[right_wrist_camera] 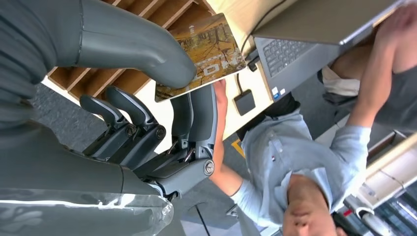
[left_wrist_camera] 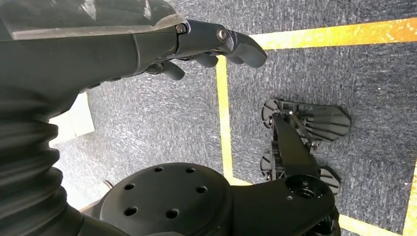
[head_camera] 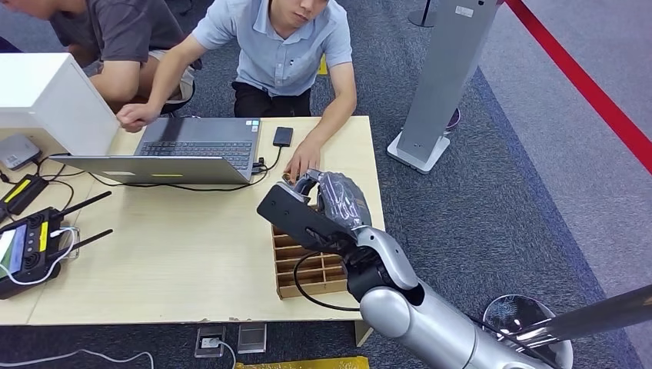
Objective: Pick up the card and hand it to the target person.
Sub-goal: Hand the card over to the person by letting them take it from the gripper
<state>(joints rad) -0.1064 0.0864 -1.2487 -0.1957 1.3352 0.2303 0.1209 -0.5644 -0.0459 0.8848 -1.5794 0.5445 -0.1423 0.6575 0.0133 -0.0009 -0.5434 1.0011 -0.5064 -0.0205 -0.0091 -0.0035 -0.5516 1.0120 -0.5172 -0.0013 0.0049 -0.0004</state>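
The right robot hand [right_wrist_camera: 162, 98] pinches the card [right_wrist_camera: 206, 54] above the wooden rack [head_camera: 307, 265] at the tabletop's [head_camera: 177, 261] right edge; the left robot hand [left_wrist_camera: 211, 46] is loosely spread, holding nothing.

A light wooden tabletop [head_camera: 192, 261] carries an open grey laptop [head_camera: 188, 150]. Right of the laptop lies a small black drive [head_camera: 283, 136], cabled to it. Nearer the robot stands a wooden slotted organiser [head_camera: 307, 269]; left of the laptop sit a white box [head_camera: 46, 100] and a black remote controller [head_camera: 31, 246].
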